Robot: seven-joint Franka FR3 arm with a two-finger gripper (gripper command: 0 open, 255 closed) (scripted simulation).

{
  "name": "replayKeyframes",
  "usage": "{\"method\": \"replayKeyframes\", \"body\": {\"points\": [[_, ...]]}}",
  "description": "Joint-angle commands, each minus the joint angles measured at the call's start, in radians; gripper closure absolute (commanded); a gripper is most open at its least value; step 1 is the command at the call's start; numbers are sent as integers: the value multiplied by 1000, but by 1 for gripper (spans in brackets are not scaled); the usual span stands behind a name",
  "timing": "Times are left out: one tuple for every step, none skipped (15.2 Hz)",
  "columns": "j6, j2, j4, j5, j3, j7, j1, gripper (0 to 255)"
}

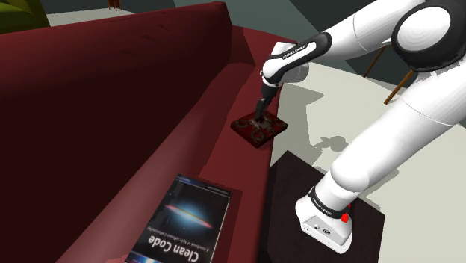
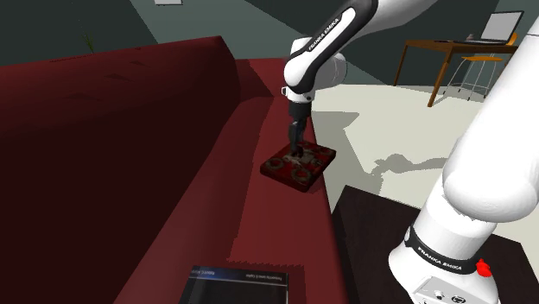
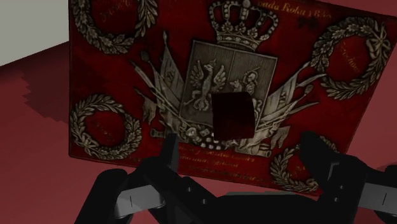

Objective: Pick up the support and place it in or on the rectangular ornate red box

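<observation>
Your jaws stand wide, pointing straight down over the box (image 1: 259, 128), and they clasp nothing. In the wrist view the support (image 3: 230, 118), a small dark red block, appears to lie on the middle of the crested lid, in line between the two fingers but apart from both. The main danger, as I judge it, is on the way out: if you lift with any sideways drift or twist, a finger could catch the block and sweep it across the lid and off it. The second is the box itself, which sits on the sofa (image 1: 112, 134) seat close to the front edge, with the floor (image 1: 321, 112) just beyond. A push toward that side could send it over, and the cushion may give under pressure. Straight up is your open room. The sofa back rises on the shoulder view's left, so keep off that side. The stand (image 1: 287, 224) lies near at the shoulder view's lower right, and the book (image 1: 187, 224) is well apart down the seat, out of your way
</observation>
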Motion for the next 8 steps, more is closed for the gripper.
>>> {"method": "replayKeyframes", "body": {"points": [[-56, -37, 19, -10, -1, 5, -2, 0], [-92, -59, 34, -15, -1, 9, -3, 0], [-120, -74, 47, -18, 0, 11, -4, 0], [-120, -74, 47, -18, 0, 11, -4, 0], [-120, -74, 47, -18, 0, 11, -4, 0], [-120, -74, 47, -18, 0, 11, -4, 0], [-120, -74, 47, -18, 0, 11, -4, 0], [-120, -74, 47, -18, 0, 11, -4, 0]]}}
